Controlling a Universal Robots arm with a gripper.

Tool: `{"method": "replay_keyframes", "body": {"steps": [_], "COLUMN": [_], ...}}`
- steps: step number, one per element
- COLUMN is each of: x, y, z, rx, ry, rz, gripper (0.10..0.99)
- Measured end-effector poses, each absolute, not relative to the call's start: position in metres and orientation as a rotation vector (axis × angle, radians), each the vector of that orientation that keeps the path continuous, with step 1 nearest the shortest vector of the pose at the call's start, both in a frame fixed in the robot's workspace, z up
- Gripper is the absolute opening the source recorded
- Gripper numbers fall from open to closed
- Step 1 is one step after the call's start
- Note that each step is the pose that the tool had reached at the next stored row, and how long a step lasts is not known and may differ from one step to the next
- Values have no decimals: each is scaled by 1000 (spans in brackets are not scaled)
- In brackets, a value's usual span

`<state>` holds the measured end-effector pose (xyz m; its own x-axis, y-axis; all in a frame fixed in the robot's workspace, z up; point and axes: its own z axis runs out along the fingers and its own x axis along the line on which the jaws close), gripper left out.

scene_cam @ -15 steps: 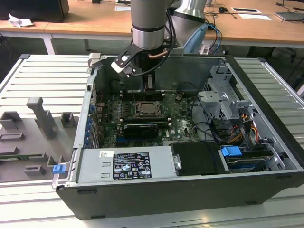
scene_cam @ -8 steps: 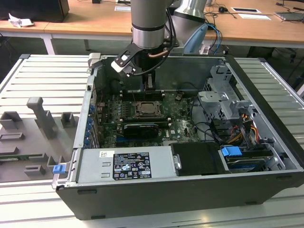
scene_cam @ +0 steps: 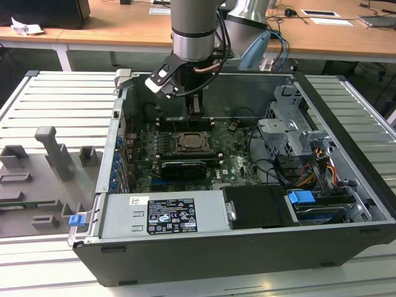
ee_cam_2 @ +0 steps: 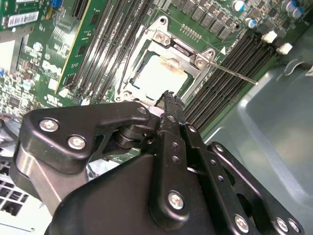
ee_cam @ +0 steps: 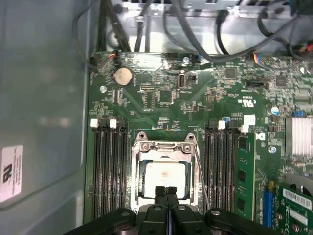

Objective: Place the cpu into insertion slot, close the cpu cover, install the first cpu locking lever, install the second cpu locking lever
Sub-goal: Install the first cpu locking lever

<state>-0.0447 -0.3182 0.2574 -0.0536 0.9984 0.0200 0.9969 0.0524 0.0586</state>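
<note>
Gripper (ee_cam: pixel 166 190) of black metal, fingers pressed together with nothing between them; I record it as closed and empty. In both wrist views its tip (ee_cam_2: pixel 169 95) stands over one edge of the socket; I cannot tell whether it touches the metal below. In the exterior view the gripper (scene_cam: pixel 195 111) hangs inside the open dark computer case (scene_cam: pixel 247 263), just behind the socket.

Small flat square cpu with pale silvery-grey top (ee_cam: pixel 164 174) lies seated in the dark square insertion slot (ee_cam: pixel 141 182); the chip sits level, and a narrow dark border shows round it. The thin shiny metal cpu cover (ee_cam: pixel 164 147), a square frame with an open middle, lies down flat over the chip's edges; the chip shows through the opening (ee_cam_2: pixel 159 76); the frame's bright corners show round it (ee_cam_2: pixel 178 49).

One thin metal locking lever (ee_cam_2: pixel 234 74) juts from the socket's corner across the long black memory slots (ee_cam: pixel 110 171), its free end apart from the frame; in the first wrist view it (ee_cam: pixel 201 181) runs at a slant beside the cover. I cannot confirm any lever as latched.

Green circuit board (ee_cam: pixel 161 98) surrounds the socket; a round silver coin cell (ee_cam: pixel 122 76) sits well apart from it. The case rests on a slatted grey metal worktop (scene_cam: pixel 55 99).
</note>
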Motion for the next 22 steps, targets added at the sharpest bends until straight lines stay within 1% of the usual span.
{"method": "replay_keyframes", "body": {"steps": [8,22], "x": [-45,-45], "y": [-318,-318], "z": [257,257], "rx": [1925,1711], "ry": [2455,2615], "rz": [91,94], "gripper": [106,106]}}
